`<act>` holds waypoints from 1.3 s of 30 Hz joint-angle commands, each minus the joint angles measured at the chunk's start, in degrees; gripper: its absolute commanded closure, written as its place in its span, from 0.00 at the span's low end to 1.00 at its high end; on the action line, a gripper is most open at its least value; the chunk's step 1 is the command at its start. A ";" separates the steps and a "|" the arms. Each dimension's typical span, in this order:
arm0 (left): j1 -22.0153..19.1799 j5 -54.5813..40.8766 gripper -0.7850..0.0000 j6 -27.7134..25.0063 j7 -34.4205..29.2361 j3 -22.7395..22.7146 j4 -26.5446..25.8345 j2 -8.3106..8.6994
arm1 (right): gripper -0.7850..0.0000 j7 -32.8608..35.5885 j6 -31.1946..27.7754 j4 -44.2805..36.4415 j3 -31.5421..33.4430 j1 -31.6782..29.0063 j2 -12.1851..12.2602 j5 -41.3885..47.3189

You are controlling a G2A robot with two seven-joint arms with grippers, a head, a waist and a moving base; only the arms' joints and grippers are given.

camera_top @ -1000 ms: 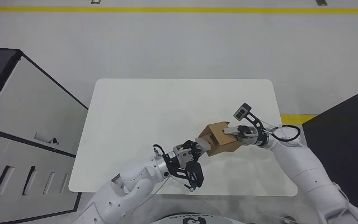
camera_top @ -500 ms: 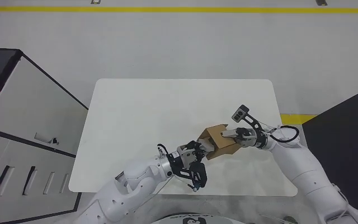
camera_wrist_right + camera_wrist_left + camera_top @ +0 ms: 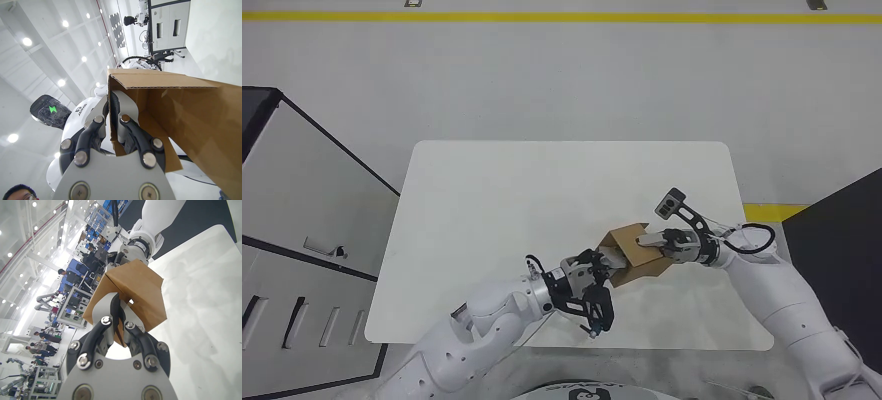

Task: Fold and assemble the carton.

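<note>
The carton (image 3: 634, 256) sits over the near right part of the desk (image 3: 522, 200), between the left tool (image 3: 606, 266), clamped on its left end, and the right tool (image 3: 652, 240), clamped on its right wall, with a cabinet (image 3: 302, 190) left of the desk.

Room to pass over the table (image 3: 502, 200) beyond the carton (image 3: 634, 255); left gripper (image 3: 606, 264) and right gripper (image 3: 650, 240) block its ends.
</note>
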 commanded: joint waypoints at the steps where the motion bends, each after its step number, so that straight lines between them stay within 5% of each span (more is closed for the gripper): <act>1: -0.12 -0.11 1.00 0.03 -0.05 0.06 0.14 -0.03 | 1.00 0.06 0.17 0.03 -0.08 0.07 -0.07 -0.10; 19: 1.28 -4.58 1.00 2.11 2.01 -3.29 -2.24 0.35 | 1.00 0.06 1.69 1.84 0.07 0.55 -0.09 5.86; 22: 2.54 -5.54 0.66 1.94 3.38 -4.85 -3.51 0.74 | 1.00 0.06 2.14 2.14 -0.31 0.72 0.21 8.55; 25: 3.57 -5.57 0.51 1.84 4.18 -5.82 -4.54 1.03 | 1.00 0.06 2.31 2.18 -1.21 1.10 0.58 10.75; 28: 4.13 -5.43 0.00 2.38 4.50 -6.14 -5.01 1.14 | 1.00 0.06 2.22 2.23 -2.26 1.61 0.87 11.62; 39: 5.96 -4.33 0.00 5.00 3.99 -7.31 -6.25 1.41 | 1.00 0.06 2.23 1.28 -2.18 1.08 0.69 12.04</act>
